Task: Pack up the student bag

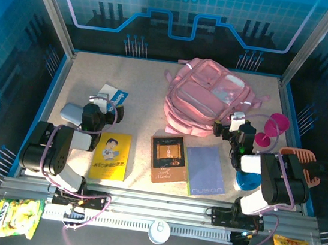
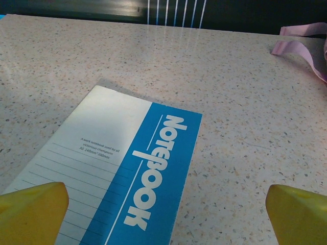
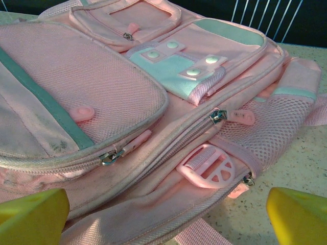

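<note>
My right gripper [image 3: 163, 217], spread wide and empty, is nearer: the backpack [image 3: 153, 102] lies just beyond it. My left gripper [image 2: 163, 217] gapes empty too.

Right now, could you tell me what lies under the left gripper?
A blue-and-white notebook lies flat on the speckled table below the open left gripper. Whatever is beneath the notebook is covered.

The pink student bag [image 1: 206, 98] lies flat on the counter near its far edge, right of centre. Its zip pockets face up, zips closed. Pale mint trim and mesh sides show.
</note>
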You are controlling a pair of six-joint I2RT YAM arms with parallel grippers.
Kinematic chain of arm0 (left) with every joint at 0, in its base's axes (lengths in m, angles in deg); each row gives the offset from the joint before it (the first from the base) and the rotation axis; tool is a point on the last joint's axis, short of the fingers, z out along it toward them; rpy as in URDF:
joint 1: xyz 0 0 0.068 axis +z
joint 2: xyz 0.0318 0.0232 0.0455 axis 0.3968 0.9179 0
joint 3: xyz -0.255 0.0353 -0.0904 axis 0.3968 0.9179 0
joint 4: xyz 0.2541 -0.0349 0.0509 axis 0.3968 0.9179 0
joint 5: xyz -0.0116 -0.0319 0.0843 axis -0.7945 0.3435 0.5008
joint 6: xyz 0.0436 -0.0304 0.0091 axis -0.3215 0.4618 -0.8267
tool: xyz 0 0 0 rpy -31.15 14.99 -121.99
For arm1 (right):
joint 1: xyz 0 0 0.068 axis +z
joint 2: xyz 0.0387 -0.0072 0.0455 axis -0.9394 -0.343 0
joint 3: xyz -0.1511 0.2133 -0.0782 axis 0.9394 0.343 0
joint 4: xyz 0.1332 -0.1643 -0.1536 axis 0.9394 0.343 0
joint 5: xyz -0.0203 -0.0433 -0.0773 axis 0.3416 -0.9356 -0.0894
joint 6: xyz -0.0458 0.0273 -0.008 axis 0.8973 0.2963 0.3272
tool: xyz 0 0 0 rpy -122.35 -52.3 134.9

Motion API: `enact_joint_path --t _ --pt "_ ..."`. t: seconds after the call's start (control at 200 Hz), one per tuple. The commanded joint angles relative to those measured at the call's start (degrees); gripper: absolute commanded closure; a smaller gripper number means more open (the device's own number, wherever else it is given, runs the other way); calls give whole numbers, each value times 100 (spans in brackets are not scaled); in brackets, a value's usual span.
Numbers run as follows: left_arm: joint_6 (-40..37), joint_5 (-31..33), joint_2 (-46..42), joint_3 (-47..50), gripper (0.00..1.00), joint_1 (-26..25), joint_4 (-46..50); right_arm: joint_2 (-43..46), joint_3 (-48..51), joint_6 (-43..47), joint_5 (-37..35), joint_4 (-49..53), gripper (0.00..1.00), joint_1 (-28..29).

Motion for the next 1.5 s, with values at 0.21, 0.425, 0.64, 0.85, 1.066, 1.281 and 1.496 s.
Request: enact_joint_path --t 0.21,0.425,0.64,0.85,1.066,1.281,1.496 --pt "-118 -147 32 -51 1 32 -144 67 -53 167 312 -140 0 -59" --pt "87 546 -1073 -209 1 10 1079 1368 -539 217 -213 1695 0 201" --pt "1347 682 -1725 -1524 1 -5 3689 1750 -1890 -1009 -449 3816 0 496" --pt "2713 -224 -1405 -2898 1 -124 5515 1067 -3362 -2325 83 5695 0 546" --pt "4247 -1139 -933 -3109 1 -747 5512 382 -3796 -3127 734 6105 0 525" --pt "5818 -1575 -122 -3186 1 -1899 5084 133 -3709 -3586 1012 5945 0 508" --pt "6699 -1185 684 -3655 3 -2729 5239 395 -3375 -3703 737 5652 0 499"
